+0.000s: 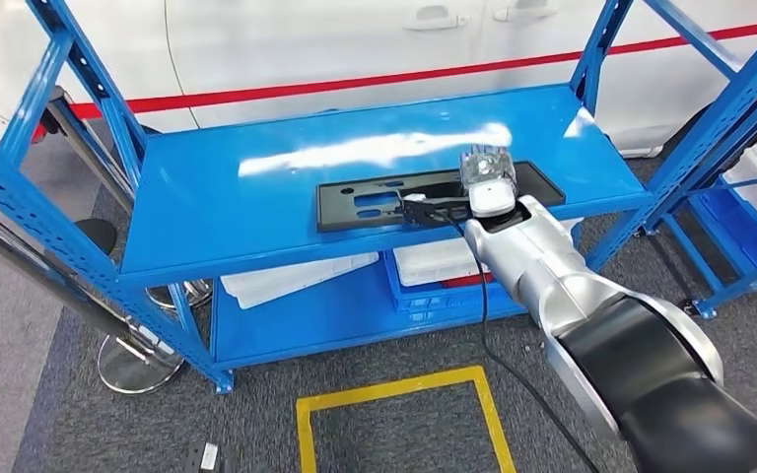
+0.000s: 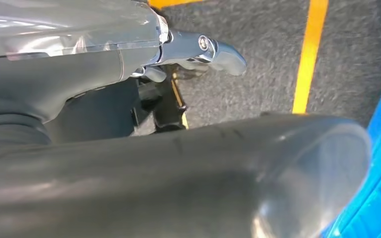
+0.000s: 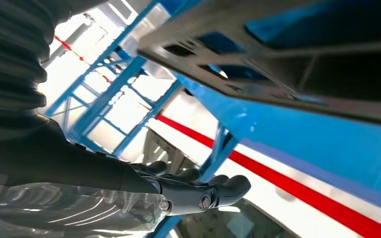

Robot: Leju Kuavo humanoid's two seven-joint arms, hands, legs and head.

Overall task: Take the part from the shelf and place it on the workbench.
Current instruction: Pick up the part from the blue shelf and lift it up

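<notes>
The part (image 1: 424,196), a flat black slotted plate, lies right of frame centre on the blue shelf (image 1: 207,207). The right hand (image 1: 483,182) hovers over its right half, fingers (image 3: 213,191) spread, holding nothing. It looks stiff, light and thin; the near long edge seems best to grip.

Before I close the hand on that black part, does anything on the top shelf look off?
Nothing stands out. The black part lies flat on the blue shelf, roughly parallel to its front edge, with no visible damage. The right hand is over its right portion; whether it touches the part I cannot tell.
</notes>
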